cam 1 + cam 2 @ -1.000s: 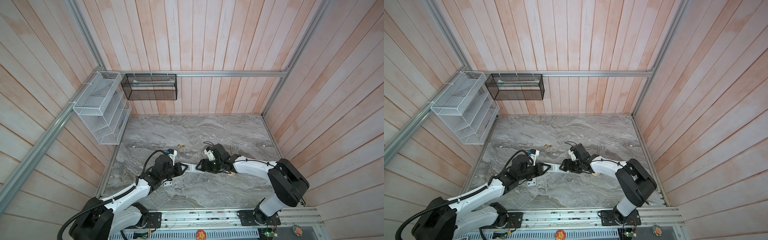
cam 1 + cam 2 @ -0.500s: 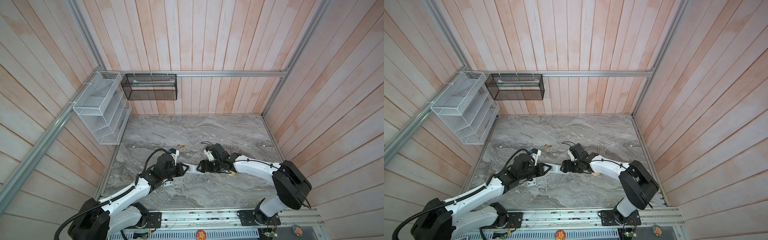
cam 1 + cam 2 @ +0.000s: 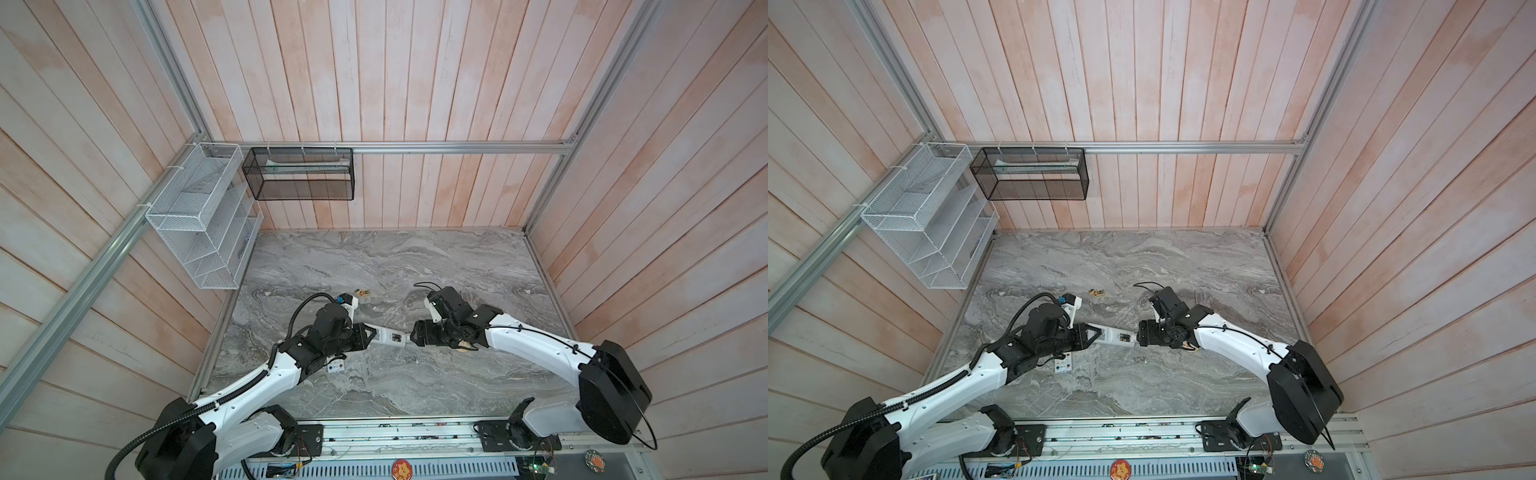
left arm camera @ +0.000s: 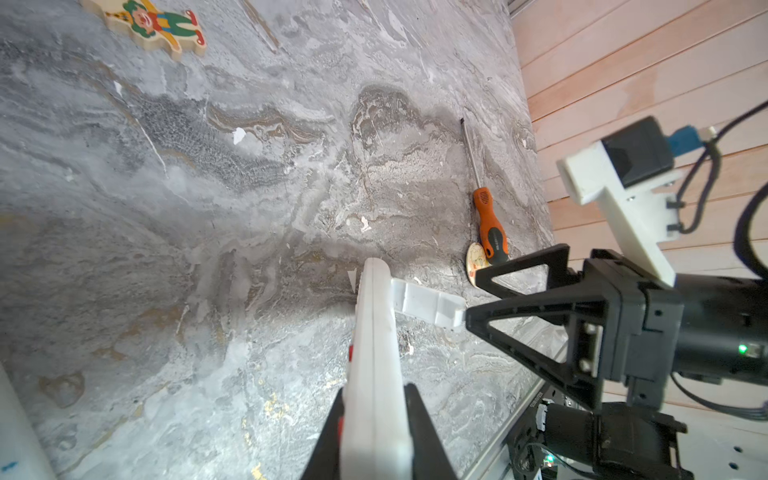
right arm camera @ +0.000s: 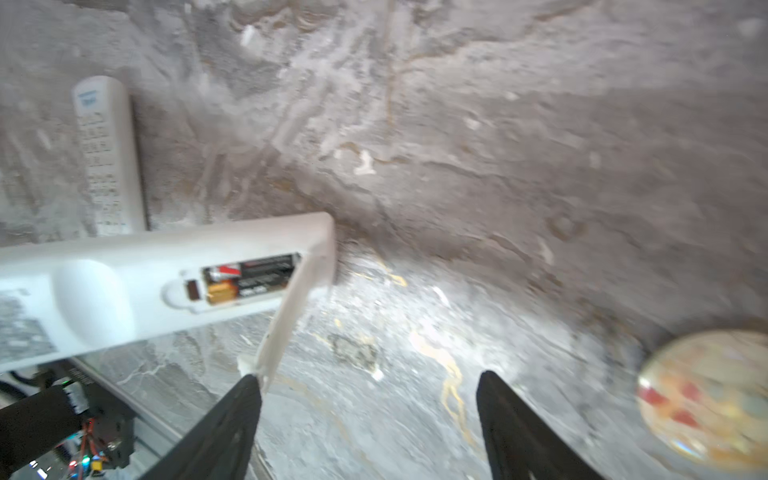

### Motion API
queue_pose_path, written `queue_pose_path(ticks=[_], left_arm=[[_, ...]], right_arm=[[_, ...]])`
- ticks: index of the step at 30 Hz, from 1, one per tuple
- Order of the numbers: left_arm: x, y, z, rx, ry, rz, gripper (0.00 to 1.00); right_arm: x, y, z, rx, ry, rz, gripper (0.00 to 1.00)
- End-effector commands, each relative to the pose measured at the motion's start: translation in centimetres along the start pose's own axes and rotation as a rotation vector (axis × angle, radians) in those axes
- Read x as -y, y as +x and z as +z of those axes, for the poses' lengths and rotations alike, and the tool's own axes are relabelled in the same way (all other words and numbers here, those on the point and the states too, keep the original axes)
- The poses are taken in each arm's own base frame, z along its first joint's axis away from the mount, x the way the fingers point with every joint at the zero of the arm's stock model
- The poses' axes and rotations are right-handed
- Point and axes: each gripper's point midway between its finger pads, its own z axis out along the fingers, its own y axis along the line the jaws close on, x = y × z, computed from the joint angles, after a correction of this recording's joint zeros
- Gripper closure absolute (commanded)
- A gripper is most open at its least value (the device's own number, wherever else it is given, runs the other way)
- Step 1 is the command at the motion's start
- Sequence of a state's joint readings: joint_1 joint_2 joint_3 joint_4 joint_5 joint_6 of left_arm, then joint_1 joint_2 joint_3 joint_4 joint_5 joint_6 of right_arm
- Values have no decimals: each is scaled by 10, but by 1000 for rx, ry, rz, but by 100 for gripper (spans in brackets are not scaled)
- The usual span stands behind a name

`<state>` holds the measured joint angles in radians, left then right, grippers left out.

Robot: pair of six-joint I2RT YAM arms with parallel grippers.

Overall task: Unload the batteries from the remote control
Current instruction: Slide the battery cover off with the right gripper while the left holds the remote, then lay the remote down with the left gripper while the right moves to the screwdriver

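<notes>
Nearby, screwdriver, second remote; cover beside batteries

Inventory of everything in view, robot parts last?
table: 1, grey marble
remote control: 1, white, gripped, compartment open
battery cover: 1, white, hanging open
batteries: 2, black-gold, in compartment
second remote: 1, white, on table
screwdriver: 1, orange-black handle, on table
painted disc: 1, pale, by screwdriver
clown figure: 1, multicoloured, on table
wire rack: 1, white, left wall
mesh basket: 1, black, back wall
left fingers: 2, black, shut on remote control
right fingers: 2, black, open, one touching cover
</notes>
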<state>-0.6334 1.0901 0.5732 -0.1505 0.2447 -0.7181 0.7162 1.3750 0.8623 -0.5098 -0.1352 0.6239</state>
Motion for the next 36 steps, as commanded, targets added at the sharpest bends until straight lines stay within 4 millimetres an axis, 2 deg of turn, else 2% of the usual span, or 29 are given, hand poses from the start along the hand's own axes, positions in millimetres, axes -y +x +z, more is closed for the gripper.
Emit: queue_pose_path(ticks=[1, 2, 7, 10, 15, 19, 23, 26, 33, 36], left_arm=[[-20, 6, -2, -23, -105, 30, 98], [-20, 6, -2, -21, -102, 33, 98], [-18, 7, 1, -27, -86, 48, 98], [-19, 10, 4, -39, -81, 42, 98], [-20, 23, 14, -84, -18, -5, 96], [-30, 35, 27, -151, -25, -27, 92], [-42, 39, 36, -183, -48, -58, 74], [-50, 40, 41, -198, -58, -80, 61], [-56, 43, 50, -224, -63, -95, 47], [-58, 42, 50, -221, -65, -97, 38]], right_arm=[[31, 15, -26, 0, 113, 13, 17], [22, 10, -33, 29, 70, 3, 16], [-46, -21, -72, 216, -292, -68, 15], [-57, -32, -78, 275, -333, -113, 13], [-56, -42, -72, 316, -292, -239, 12], [-55, -45, -75, 349, -278, -293, 12], [-49, -44, -80, 381, -256, -322, 11], [-38, -45, -85, 414, -212, -303, 10], [-8, -47, -86, 414, -191, -179, 8], [2, -48, -86, 400, -178, -138, 8]])
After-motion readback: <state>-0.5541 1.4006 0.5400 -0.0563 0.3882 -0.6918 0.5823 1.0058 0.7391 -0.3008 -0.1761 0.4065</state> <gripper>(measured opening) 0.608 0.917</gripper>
